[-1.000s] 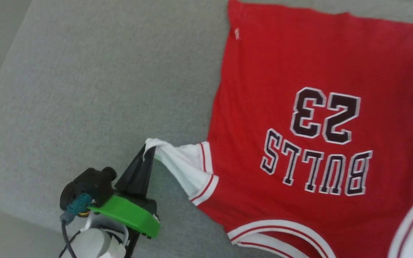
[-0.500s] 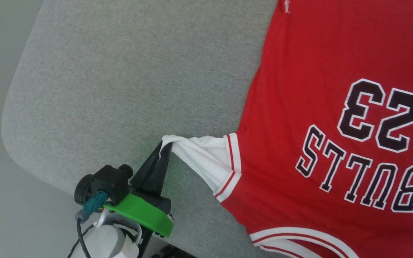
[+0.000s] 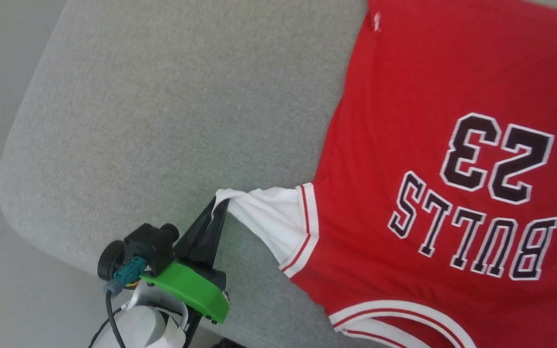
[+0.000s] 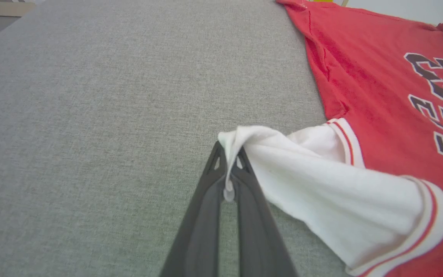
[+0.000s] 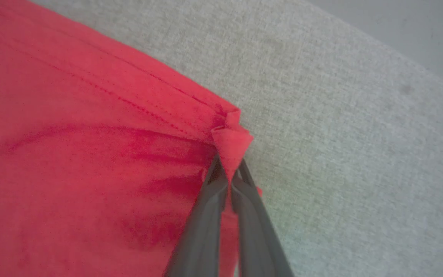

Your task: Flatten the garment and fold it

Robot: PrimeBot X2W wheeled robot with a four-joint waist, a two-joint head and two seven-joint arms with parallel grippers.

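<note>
The left gripper (image 3: 219, 207) is clenching the end of the garment's white sleeve (image 3: 274, 220), its two dark fingers (image 4: 206, 200) pressed together with a small fold of white cloth bunching over their tips. It is hovering just inside the near edge of the grey padded surface (image 3: 162, 121), not far from that surface's rounded near-left corner. A green plate (image 3: 186, 290) and a black camera block (image 3: 145, 246) are sitting behind the fingers on the wrist. The sleeve is stretching out sideways from the red body toward the left edge, its red-and-white trim lying at the shoulder seam. The right gripper (image 5: 227, 171) is likewise clamping shut, biting a hemmed red corner of the garment (image 3: 428, 87) close to an edge of the surface. The garment is lying spread over the right part of the surface, print side up, the black "23" (image 3: 496, 157) and the lettering below it reading upside down in the head view, the striped collar (image 3: 394, 319) pointing toward the near edge
</note>
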